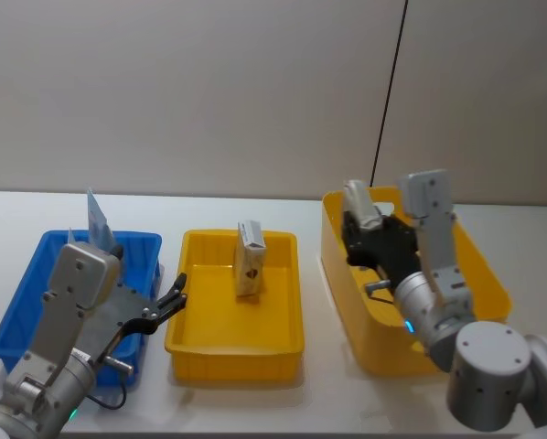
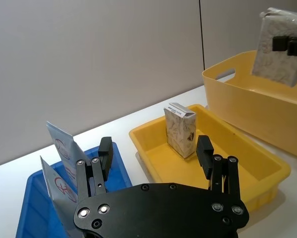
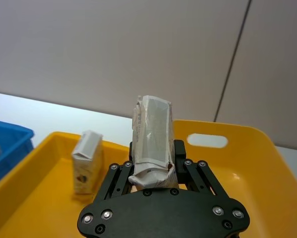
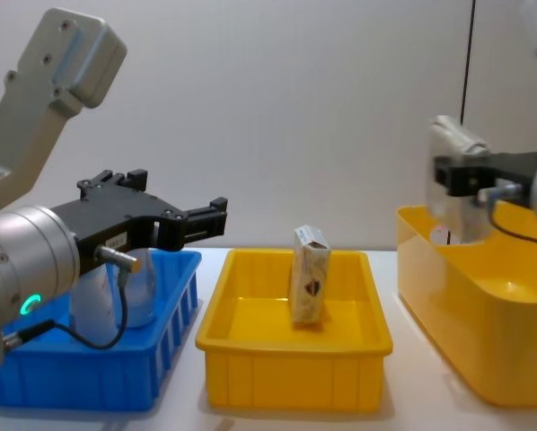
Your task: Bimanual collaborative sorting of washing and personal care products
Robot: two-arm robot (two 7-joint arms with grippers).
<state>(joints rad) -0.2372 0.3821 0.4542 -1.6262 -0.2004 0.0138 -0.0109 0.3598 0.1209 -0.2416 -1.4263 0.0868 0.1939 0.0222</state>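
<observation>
My right gripper [image 1: 360, 240] is shut on a cream packet [image 1: 358, 206], holding it upright above the large yellow bin [image 1: 488, 274]. In the right wrist view the packet [image 3: 152, 134] stands between the fingers [image 3: 181, 151]. From the chest it shows as a pale packet [image 4: 453, 135] over the bin's left wall. A cream carton [image 1: 250, 261] with a dark logo stands upright in the shallow yellow tray [image 1: 232, 352]. Pale-blue packets [image 1: 98, 219] with red marks lean in the blue bin [image 1: 17, 311]. My left gripper [image 1: 173, 304] is open and holds nothing, hovering at the blue bin's right edge and pointing toward the tray.
The three containers sit in a row on a white table: blue bin [image 4: 71, 377], yellow tray [image 4: 295, 377], large yellow bin [image 4: 484, 341]. A plain wall with a black cord [image 1: 390, 82] runs behind. White table shows in front of and behind the containers.
</observation>
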